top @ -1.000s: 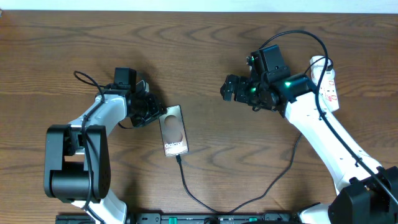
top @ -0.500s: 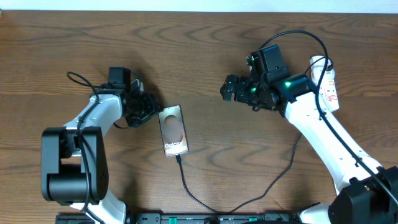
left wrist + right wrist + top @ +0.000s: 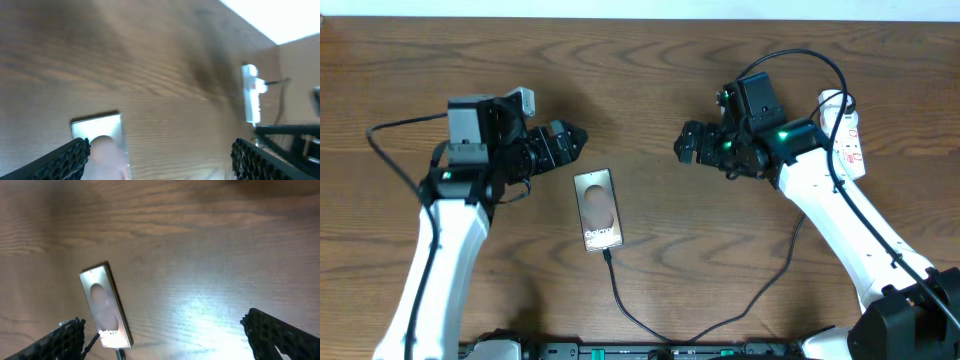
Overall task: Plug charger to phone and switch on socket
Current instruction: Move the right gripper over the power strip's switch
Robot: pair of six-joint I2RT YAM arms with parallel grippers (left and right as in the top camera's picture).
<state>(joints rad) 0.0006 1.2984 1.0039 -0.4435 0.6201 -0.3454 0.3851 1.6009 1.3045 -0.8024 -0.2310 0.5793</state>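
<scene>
"What changed on the left?"

"A second earlier the left gripper (image 3: 570,140) had sat against the phone's (image 3: 597,210) upper corner. It had since lifted clear and swung away, fingers spread wide and holding nothing."

"And the charger (image 3: 620,300)?"

"Its tip met the phone's near edge, and the cable trailed off toward the front of the table (image 3: 650,60). It looked plugged in. The phone lay flat mid-table, unmoved."

"So what remained?"

"The switch, I judged. The socket (image 3: 850,135) lay far right, behind the right arm. The right gripper (image 3: 682,145) hung well apart from it, equally wide open, empty, and had not stirred."
</scene>
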